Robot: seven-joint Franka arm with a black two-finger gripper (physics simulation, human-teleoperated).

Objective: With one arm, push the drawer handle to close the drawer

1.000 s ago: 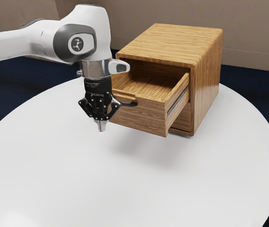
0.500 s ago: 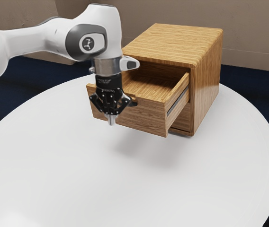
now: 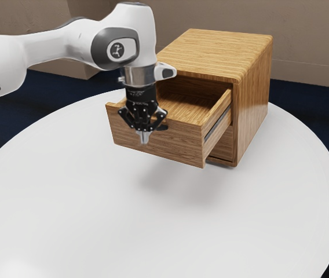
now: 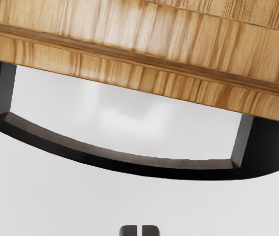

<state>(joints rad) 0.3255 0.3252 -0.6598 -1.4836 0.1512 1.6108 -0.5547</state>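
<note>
Black and bowed, the handle (image 4: 129,167) juts from the front of the drawer (image 3: 179,143), which stands out of the cabinet (image 3: 252,110). Just outside the handle, the gripper (image 3: 144,139) points down, clenched on nothing. The approach looks nearly done; next should come contact with the handle's bow, then a steady, level push toward the cabinet.

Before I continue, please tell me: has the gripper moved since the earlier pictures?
Yes. Judged against the cabinet, the gripper has moved toward the exterior view's right and a little higher in that view, nearer the cabinet.
</note>
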